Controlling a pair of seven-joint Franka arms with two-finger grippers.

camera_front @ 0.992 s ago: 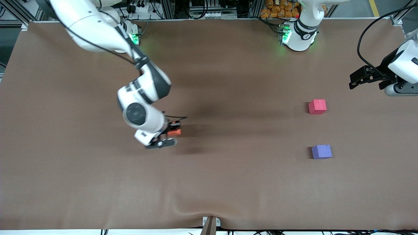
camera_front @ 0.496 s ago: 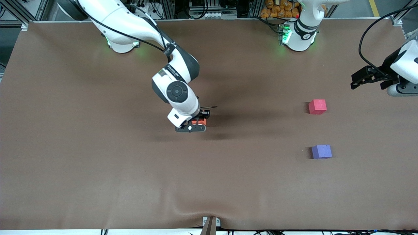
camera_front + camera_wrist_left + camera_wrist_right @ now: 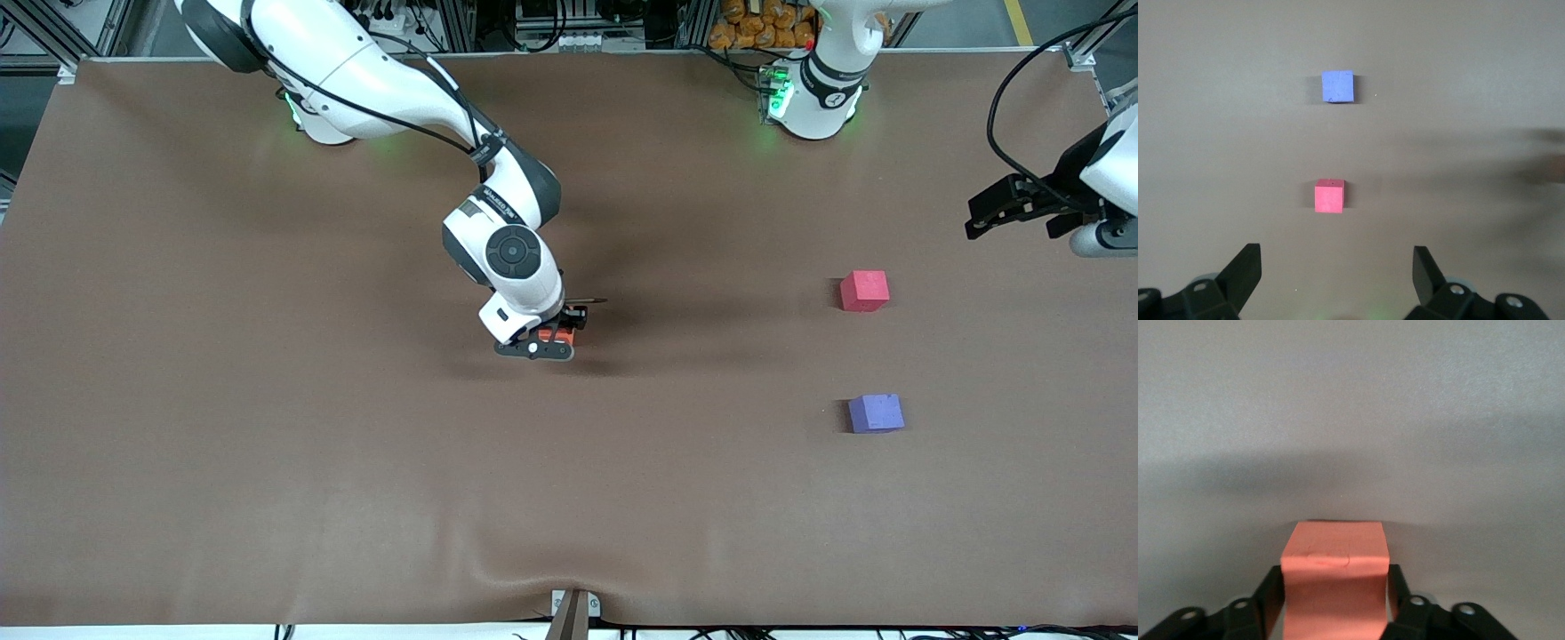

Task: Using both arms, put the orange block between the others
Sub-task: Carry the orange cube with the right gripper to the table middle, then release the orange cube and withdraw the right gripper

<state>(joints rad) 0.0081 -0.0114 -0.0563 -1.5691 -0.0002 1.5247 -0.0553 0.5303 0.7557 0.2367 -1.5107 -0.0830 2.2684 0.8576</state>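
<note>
The orange block [image 3: 561,336] [image 3: 1335,587] sits low at the table's middle, between the fingers of my right gripper [image 3: 553,341] [image 3: 1333,577]. The fingers stand beside the block, and a thin gap shows along one side of it, so the gripper is open. The pinkish-red cube [image 3: 864,291] [image 3: 1329,196] and the purple cube [image 3: 876,413] [image 3: 1338,87] stand apart toward the left arm's end, the purple one nearer to the front camera. My left gripper [image 3: 980,217] [image 3: 1336,257] hangs open and empty over the table's edge at that end, and this arm waits.
The brown table cover [image 3: 267,444] is bare around the blocks and has a raised wrinkle [image 3: 498,569] near its front edge. A bracket [image 3: 573,609] sticks up at the middle of the front edge. A black cable [image 3: 1005,98] loops above the left gripper.
My right arm has carried the orange block toward the left arm's end, to the table's middle, and its fingers have eased apart. My left gripper has drifted slightly toward the table's edge.
</note>
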